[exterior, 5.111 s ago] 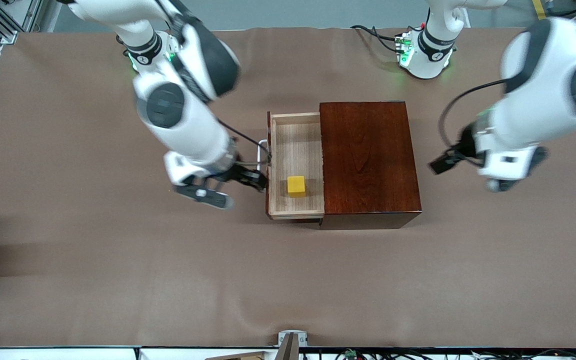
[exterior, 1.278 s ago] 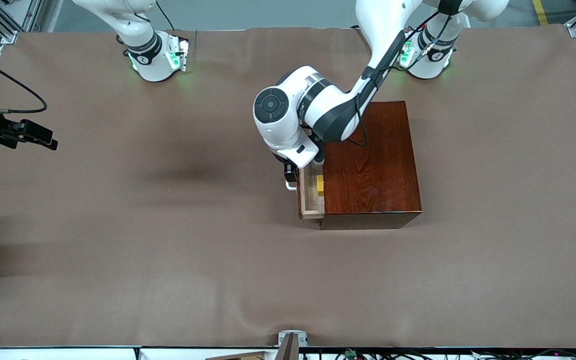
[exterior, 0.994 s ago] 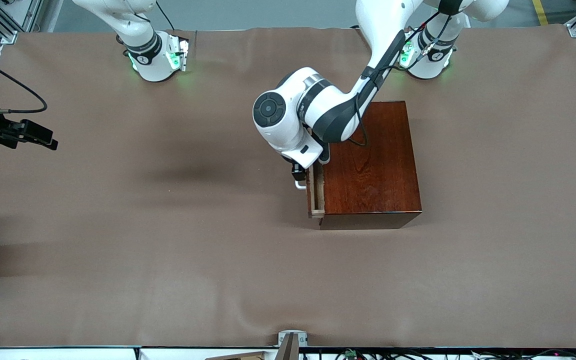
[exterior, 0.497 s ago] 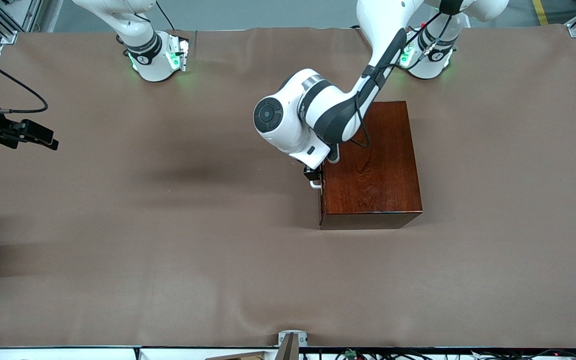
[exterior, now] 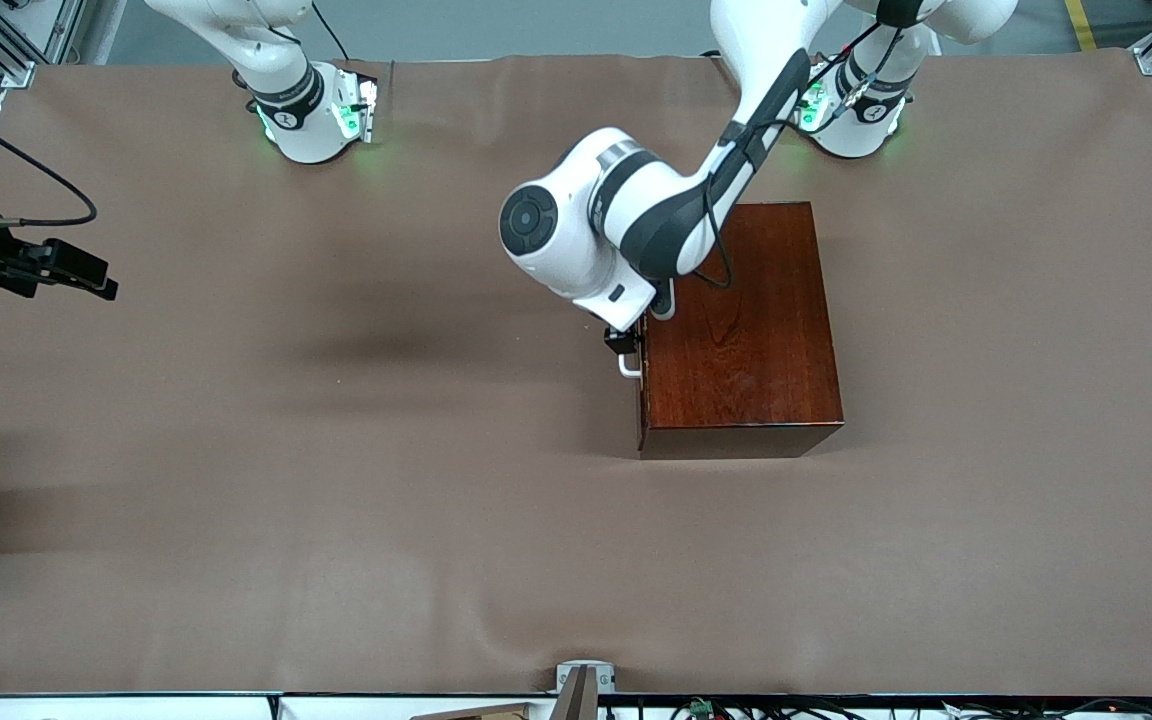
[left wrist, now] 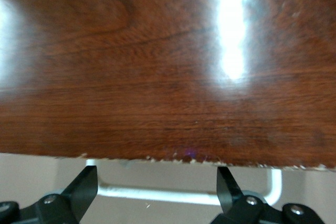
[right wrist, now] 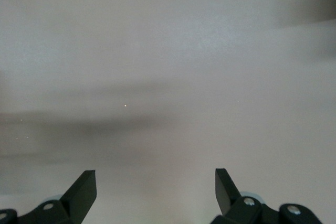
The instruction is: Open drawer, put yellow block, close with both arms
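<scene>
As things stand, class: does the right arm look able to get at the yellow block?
Probably not. The drawer is shut flush in the box, so no block shows. The left pincer, open, sits at the handle, while the right pincer waits open over bare table at its own end.

The wooden box stands on the desk, nearer to the left arm's end than to the right arm's end. The drawer sits fully inside the box, and its front faces toward the right arm's end of the desk. The handle sticks out from this front. The left hand is at the drawer front, just above the handle, with one finger at each side over the bar. The right hand hangs over bare desk at the right arm's end, well apart from the box.
</scene>
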{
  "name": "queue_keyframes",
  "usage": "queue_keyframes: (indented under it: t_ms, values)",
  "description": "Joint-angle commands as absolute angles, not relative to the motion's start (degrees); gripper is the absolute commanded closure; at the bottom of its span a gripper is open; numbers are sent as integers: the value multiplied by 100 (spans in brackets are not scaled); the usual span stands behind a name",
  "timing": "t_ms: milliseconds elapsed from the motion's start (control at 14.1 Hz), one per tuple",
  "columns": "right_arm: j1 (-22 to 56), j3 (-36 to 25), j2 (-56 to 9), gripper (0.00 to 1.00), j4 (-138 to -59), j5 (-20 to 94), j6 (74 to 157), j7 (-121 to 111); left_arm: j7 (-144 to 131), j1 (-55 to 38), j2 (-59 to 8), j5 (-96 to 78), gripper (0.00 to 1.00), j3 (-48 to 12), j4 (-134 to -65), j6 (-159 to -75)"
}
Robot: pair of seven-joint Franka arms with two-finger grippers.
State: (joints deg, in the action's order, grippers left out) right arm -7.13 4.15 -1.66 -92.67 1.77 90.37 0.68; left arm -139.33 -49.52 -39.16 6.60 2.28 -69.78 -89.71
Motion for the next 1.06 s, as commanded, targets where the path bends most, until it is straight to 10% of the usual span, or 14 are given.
queue_keyframes:
  t_ms: [0, 994]
  values:
    - [-765, 475, -114, 0, -9272, 123, 9026, 132, -13827, -4870, -3262, 782, 0, 255, -6996, -8824]
    - [-765, 475, -105, 0, -9141, 123, 8982, 132, -8634, -1821, -2075, -70, 0, 228, -7426, -9053]
